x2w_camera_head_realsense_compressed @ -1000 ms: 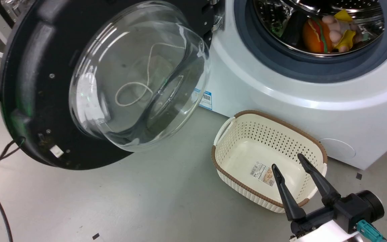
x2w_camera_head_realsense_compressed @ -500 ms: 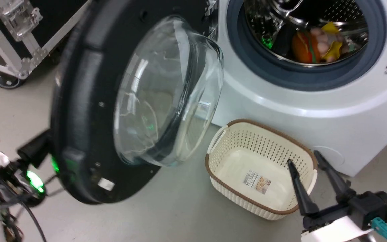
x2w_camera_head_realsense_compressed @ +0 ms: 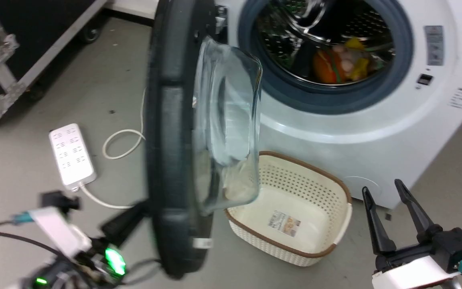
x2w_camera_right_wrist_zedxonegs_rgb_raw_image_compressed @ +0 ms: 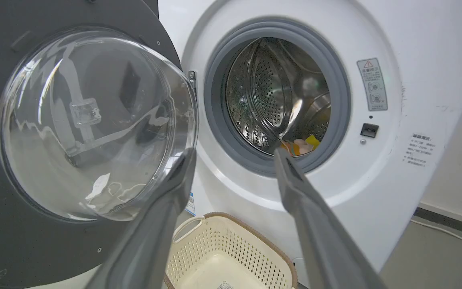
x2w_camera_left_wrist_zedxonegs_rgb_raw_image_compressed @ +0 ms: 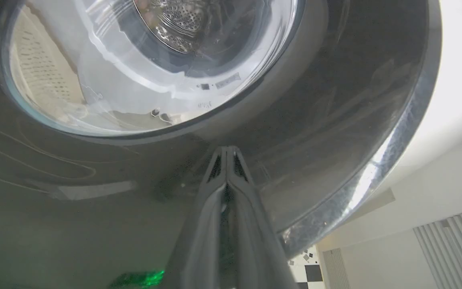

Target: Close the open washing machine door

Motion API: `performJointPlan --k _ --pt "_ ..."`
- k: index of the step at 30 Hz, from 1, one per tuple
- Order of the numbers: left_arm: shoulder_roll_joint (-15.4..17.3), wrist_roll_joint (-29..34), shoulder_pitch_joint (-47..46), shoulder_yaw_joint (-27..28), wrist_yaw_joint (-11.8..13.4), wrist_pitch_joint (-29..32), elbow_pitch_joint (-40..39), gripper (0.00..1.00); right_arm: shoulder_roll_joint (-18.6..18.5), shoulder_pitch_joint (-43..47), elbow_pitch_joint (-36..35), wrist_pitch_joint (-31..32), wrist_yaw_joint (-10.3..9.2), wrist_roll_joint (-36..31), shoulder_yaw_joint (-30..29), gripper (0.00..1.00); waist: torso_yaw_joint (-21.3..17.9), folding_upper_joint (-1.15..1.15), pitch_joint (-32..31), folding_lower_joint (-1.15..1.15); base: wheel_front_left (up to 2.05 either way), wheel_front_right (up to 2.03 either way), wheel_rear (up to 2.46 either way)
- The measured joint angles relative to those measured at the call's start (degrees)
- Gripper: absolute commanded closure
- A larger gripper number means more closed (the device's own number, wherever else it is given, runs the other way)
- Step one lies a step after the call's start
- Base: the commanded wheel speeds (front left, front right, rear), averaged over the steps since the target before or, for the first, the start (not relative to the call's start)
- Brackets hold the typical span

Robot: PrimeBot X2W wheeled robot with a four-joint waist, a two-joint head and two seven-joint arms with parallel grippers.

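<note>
Left gripper (x2w_camera_left_wrist_zedxonegs_rgb_raw_image_compressed: 227, 149): fingers pressed together, tips at the outer face of the washing machine door (x2w_camera_left_wrist_zedxonegs_rgb_raw_image_compressed: 335, 100). Right gripper (x2w_camera_head_realsense_compressed: 380, 185): fingers spread, empty, near basket (x2w_camera_head_realsense_compressed: 279, 245). Door stands half open from the washing machine (x2w_camera_head_realsense_compressed: 335, 132).

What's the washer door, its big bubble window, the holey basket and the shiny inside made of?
Washing machine door: dark, glossy outside, probably plastic. Window: see-through and glinting, looks like thick glass, maybe clear plastic. Basket: cream matte plastic, moulded with rows of holes, brown rim. Drum: shiny metal, likely steel, mirror-like with punched holes.
</note>
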Motion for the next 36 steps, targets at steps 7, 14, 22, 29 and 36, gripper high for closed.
performJointPlan --k 7,14,22,29,36 --pt "-0.35 -7.55 5.28 -15.43 -4.36 -11.93 -1.11 1.0 0.29 -0.22 0.48 0.0 0.0 -0.56 -1.62 0.0 -5.2 0.0 0.81 0.01 0.0 0.0 0.0" --pt "-0.51 -11.22 3.59 -26.18 -7.49 -24.62 2.37 1.0 0.41 -1.7 0.97 0.0 0.0 -0.74 -3.23 0.0 -11.85 0.0 2.99 0.01 0.0 0.0 0.0" --pt "-0.46 -13.28 -5.0 -31.76 -9.02 -35.55 8.73 1.0 0.58 -3.51 1.22 0.0 0.0 -0.37 -3.69 0.0 -19.59 0.0 6.29 0.02 0.0 0.0 0.0" --pt "-0.53 -13.69 -15.06 -34.1 -9.53 -46.9 15.96 1.0 0.75 -5.02 1.83 0.0 0.0 0.78 -3.15 0.0 -27.46 0.0 9.96 0.02 0.0 0.0 0.0" --pt "-0.58 -13.6 -25.91 -34.37 -9.66 -57.83 24.07 1.0 0.93 -5.66 2.58 0.0 0.0 1.74 -2.46 0.0 -33.89 0.0 13.12 0.02 0.0 0.0 0.0"
